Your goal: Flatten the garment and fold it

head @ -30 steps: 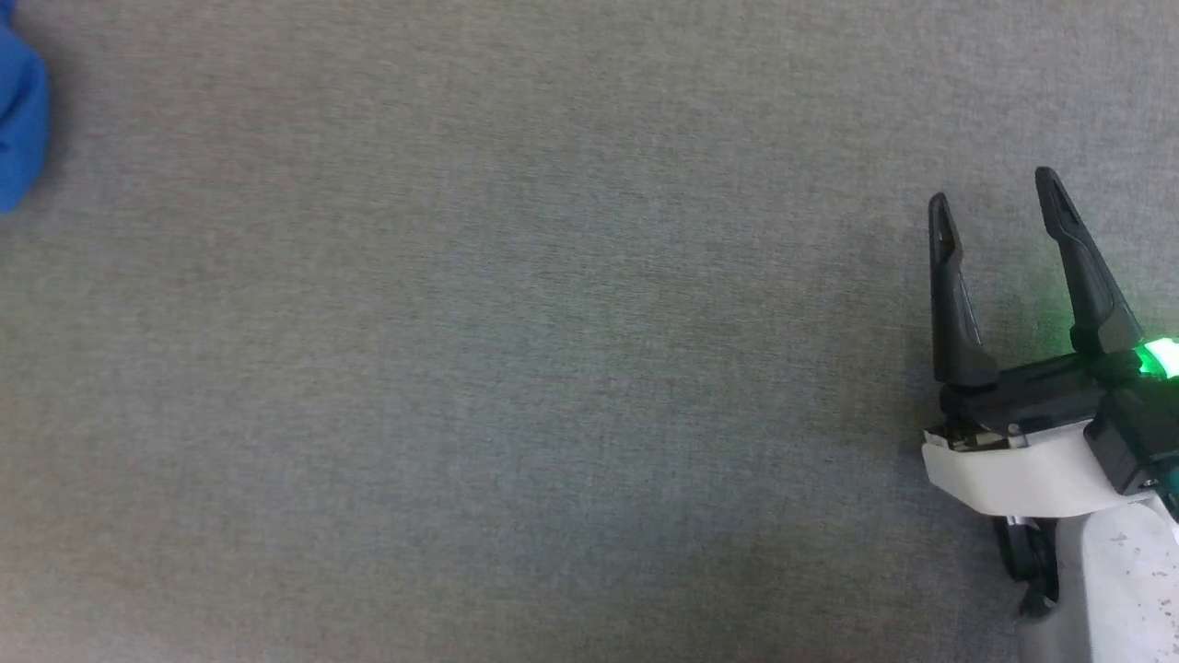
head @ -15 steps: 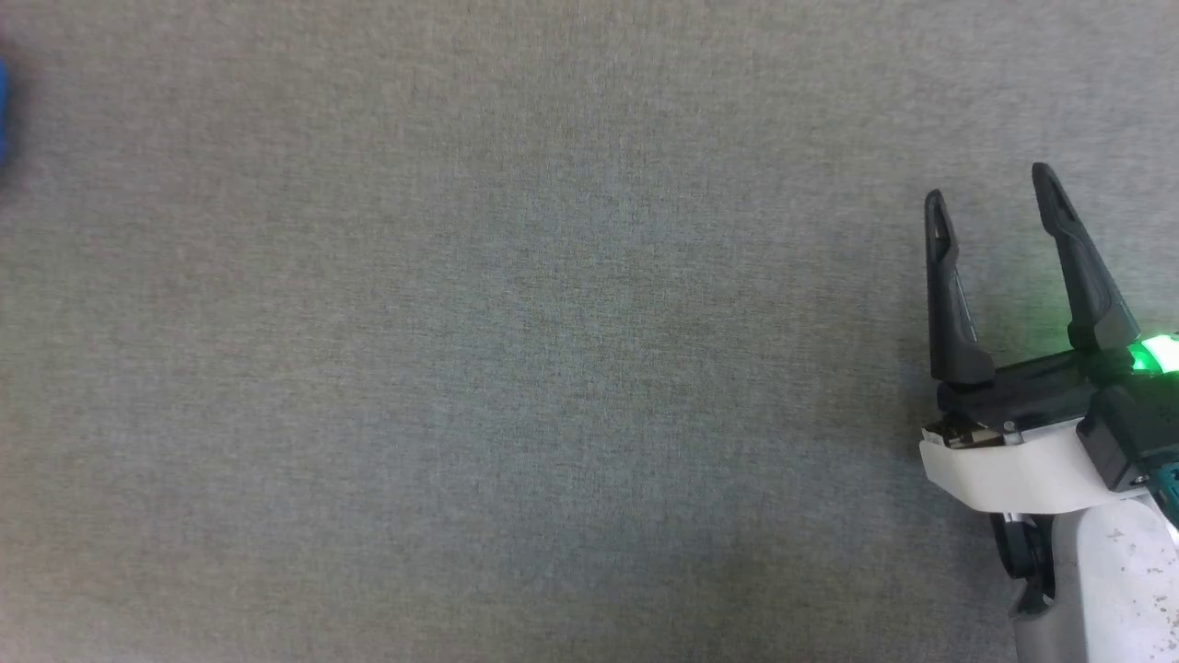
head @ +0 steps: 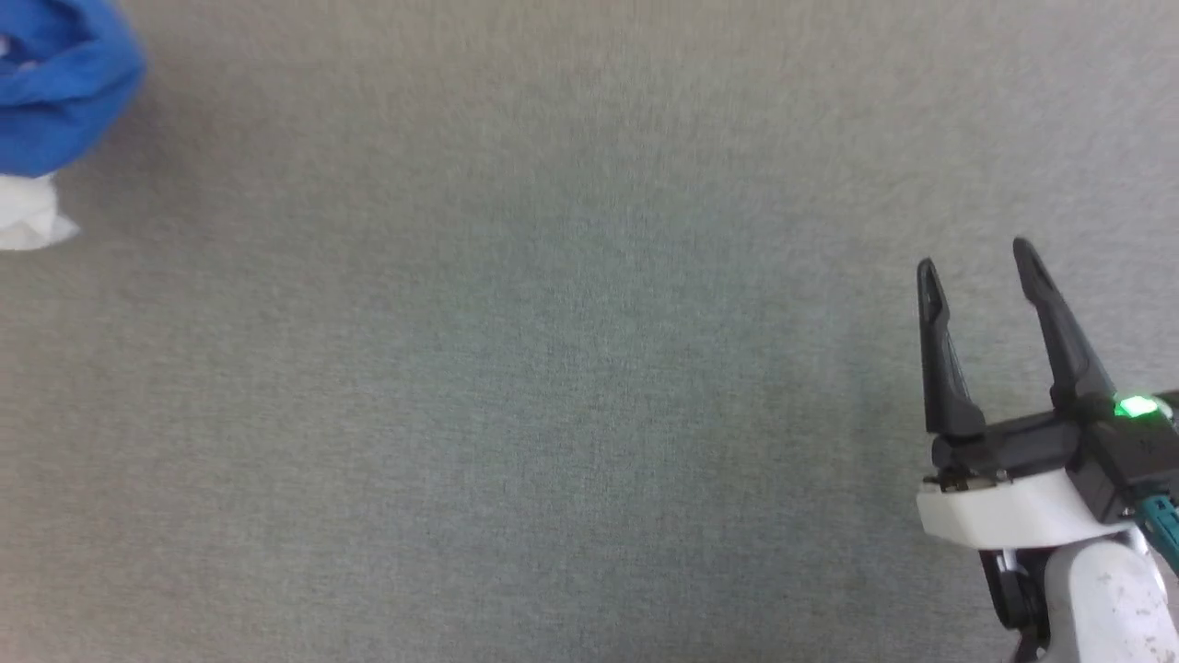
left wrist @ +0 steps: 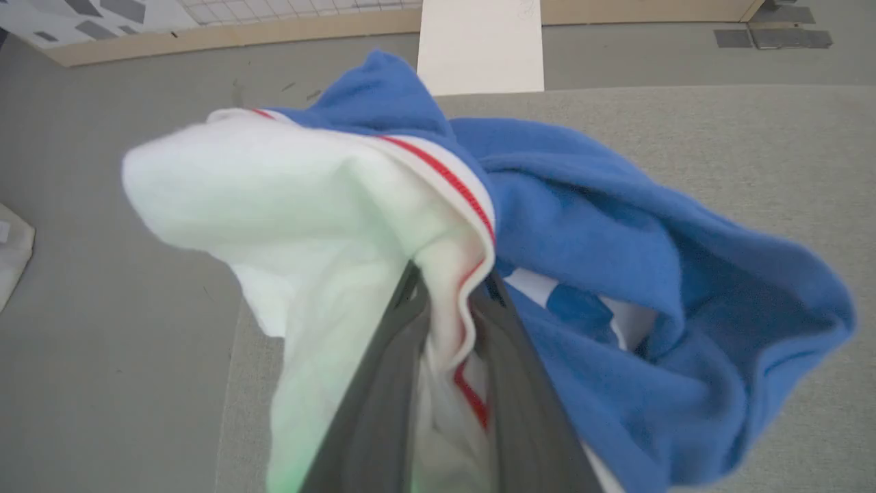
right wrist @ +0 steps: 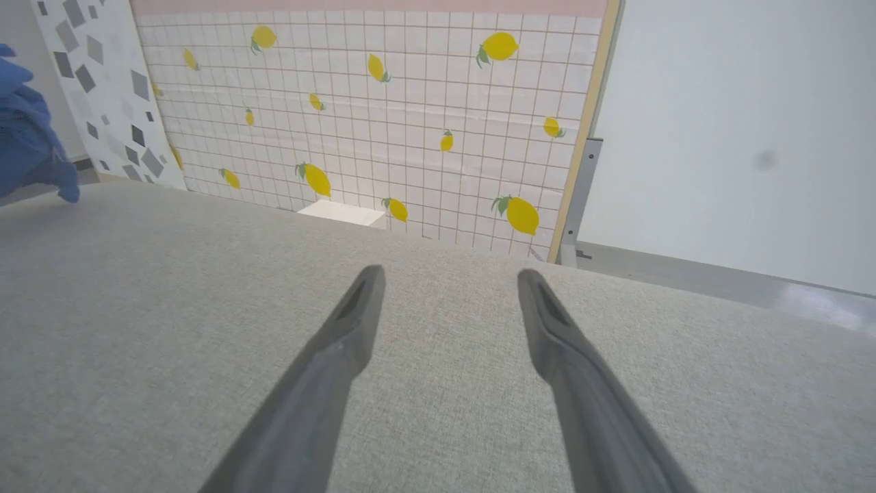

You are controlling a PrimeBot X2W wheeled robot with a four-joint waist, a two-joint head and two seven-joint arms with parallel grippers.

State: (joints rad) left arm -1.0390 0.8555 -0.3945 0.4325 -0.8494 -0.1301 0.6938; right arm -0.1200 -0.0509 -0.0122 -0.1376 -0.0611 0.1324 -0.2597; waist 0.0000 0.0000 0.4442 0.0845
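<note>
Garment (left wrist: 616, 274), bunched at 10 o'clock, is clenched at its white sleeve (left wrist: 274, 205) by left gripper (left wrist: 452, 277) jaws; right gripper (head: 974, 258) jaws, 4 o'clock, are spread.

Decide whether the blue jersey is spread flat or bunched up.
Bunched up: the blue jersey is crumpled in loose folds, its red-trimmed white sleeve pinched in the left gripper.

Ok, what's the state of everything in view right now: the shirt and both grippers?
blue jersey shirt: bunched up, neither flat nor folded, pinched at the red-trimmed edge of a white sleeve.
left gripper: shut on the shirt.
right gripper: open, empty, above the bare grey fabric surface.
</note>
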